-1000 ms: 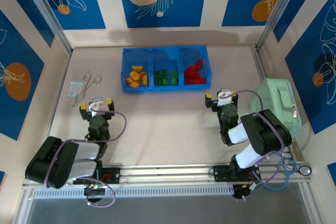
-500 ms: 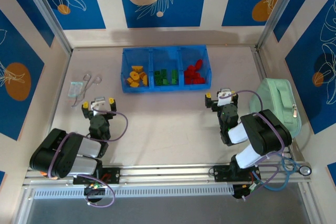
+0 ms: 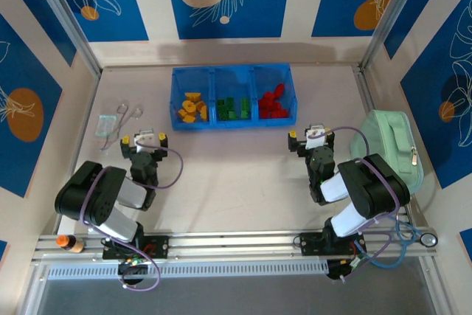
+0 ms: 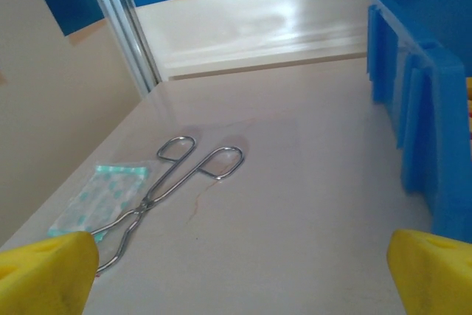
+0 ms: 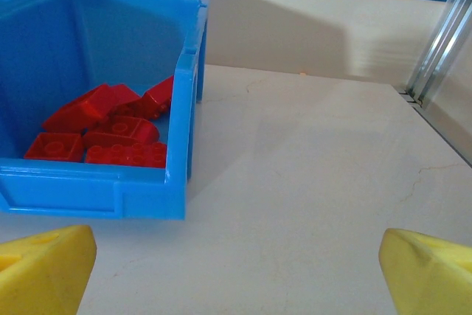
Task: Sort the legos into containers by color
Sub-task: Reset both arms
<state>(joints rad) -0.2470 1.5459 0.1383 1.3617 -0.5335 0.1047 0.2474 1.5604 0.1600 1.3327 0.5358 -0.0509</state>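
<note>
And here we are looking down at the table (image 3: pixel 236 175), where the blue tray (image 3: pixel 233 125) is sitting at the far side, its three compartments running side by side. The yellow-orange legos (image 3: pixel 192 106) are lying in the left compartment, the green legos (image 3: pixel 233 108) are piling up in the middle one, and the red legos (image 3: pixel 273 103) are resting in the right one.

The left gripper (image 3: pixel 144 138) is hovering low over the table, near the tray's front left corner, jaws spread wide and released. From its wrist camera, its yellow fingertips (image 4: pixel 44 271) are framing bare tabletop. Metal forceps (image 4: pixel 173 182) are lying flat ahead of them and partly overlapping a clear packet (image 4: pixel 99 197) with a pale green print, while the tray's outer wall is rising on the right.

The right gripper (image 3: pixel 310 133) is hanging just off the tray's front right corner, jaws gaping just as wide, released too. Its wrist camera is peering into the end compartment, where the red bricks are lying jumbled against the front wall. Well apart to the right, a mint-green pouch (image 3: pixel 394 149) is lying against the side wall of the enclosure.
</note>
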